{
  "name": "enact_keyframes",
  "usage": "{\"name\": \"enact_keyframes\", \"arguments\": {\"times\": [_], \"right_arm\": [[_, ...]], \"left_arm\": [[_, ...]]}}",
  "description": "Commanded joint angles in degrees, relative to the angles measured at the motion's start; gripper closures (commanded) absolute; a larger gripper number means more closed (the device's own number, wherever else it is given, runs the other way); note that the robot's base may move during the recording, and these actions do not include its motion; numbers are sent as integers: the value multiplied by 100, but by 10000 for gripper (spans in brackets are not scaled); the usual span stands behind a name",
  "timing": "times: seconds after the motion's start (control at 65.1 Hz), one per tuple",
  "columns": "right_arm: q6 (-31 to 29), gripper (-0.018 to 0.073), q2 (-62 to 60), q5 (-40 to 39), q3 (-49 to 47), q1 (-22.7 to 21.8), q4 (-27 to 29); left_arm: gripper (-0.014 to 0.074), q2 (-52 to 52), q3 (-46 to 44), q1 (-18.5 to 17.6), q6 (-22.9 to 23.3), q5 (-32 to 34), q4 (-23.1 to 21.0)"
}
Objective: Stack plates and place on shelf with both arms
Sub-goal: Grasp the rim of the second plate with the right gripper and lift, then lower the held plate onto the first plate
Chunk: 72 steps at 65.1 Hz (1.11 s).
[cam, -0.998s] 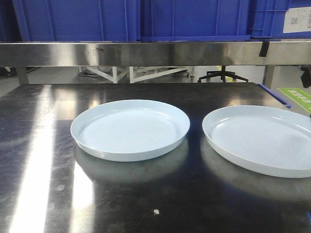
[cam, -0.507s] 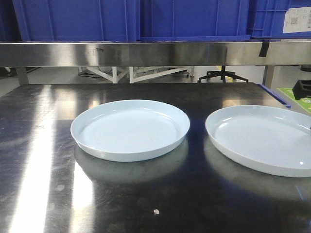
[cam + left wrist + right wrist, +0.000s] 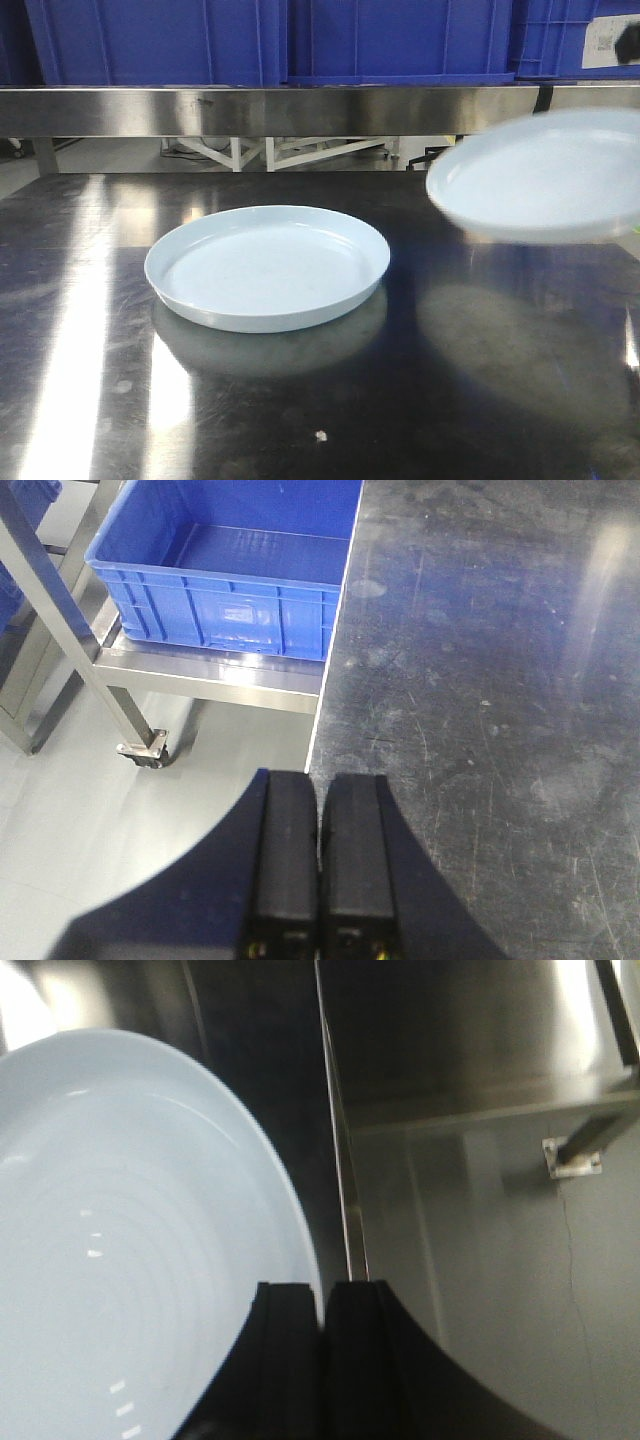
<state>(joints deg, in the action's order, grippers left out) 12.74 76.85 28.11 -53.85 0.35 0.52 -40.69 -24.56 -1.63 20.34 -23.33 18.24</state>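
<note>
One pale bluish-white plate [image 3: 268, 265] lies flat on the dark tabletop, left of centre. The other plate [image 3: 540, 175] hangs blurred in the air at the right, in front of the steel shelf [image 3: 300, 108]. In the right wrist view my right gripper [image 3: 324, 1295] is shut on that plate's [image 3: 130, 1260] right rim, one finger inside it and one outside. My left gripper [image 3: 320, 785] is shut with nothing between its fingers. It hovers over the table's left edge, with no plate in its view.
Big blue crates [image 3: 300, 40] stand on top of the shelf. Another blue crate [image 3: 230, 590] sits on a low steel trolley left of the table [image 3: 500, 680]. Grey floor lies beyond the table's edges on both sides.
The right plate lay on the table one second ago, then tipped up and shifted. It is now lifted clear of the table. The left plate has not moved.
</note>
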Motion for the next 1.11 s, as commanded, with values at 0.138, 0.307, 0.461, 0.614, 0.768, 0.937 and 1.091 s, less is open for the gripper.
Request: {"name": "enact_keyframes", "arguments": {"times": [0.138,0.307,0.461,0.614,0.768,0.937,1.091], "right_arm": [[-30,511,-247,-120,-655,602,-52],[-30,511,15,-215,-918,1411,-52],[-30,511,644,-203,-1359,2148,-52],[-30,511,1248,-164,-1779,2552,-52],[-30,511,1581,-218,-1888,2694,-52],[-30,511,1775,-303,-1888,2727,-52],[-30,511,1795,-452,-1888,2775,-52]], "left_arm": [[514,17,-163,12,48,376,58],[514,17,-163,12,48,376,58],[514,17,-163,12,48,376,58],[514,17,-163,12,48,376,58],[514,17,-163,12,48,376,58],[514,17,-163,12,48,376,58],[514,17,-163,12,48,376,58]]}}
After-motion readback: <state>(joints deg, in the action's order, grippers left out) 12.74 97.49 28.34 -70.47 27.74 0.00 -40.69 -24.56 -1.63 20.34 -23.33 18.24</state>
